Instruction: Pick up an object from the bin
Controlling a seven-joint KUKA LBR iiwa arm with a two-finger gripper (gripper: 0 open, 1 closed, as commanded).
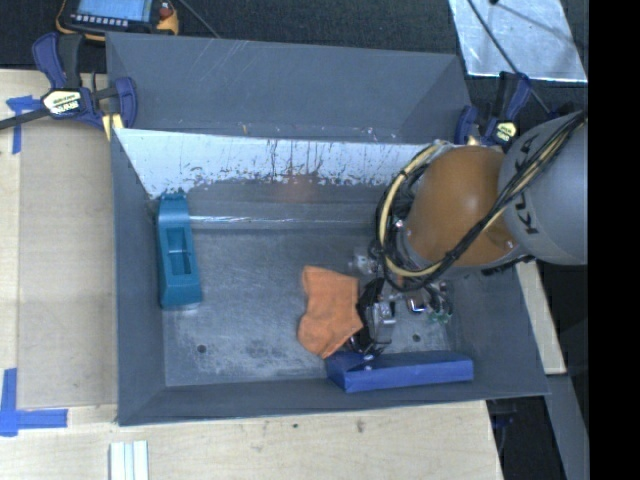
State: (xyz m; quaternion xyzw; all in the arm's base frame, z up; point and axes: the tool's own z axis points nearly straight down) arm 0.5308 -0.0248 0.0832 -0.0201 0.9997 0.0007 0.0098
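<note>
Lower right of frame: your gripper (372, 331) sits in the grey bin (140, 298) at the right edge of an orange cloth (326, 313), just above a long blue bar (415, 371) — open or closed, you cannot tell.

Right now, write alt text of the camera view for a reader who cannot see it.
The gripper is down in the near right corner of the grey bin, beside a crumpled orange cloth and by a dark blue bar lying along the near wall. A light blue block lies apart at the left.
</note>
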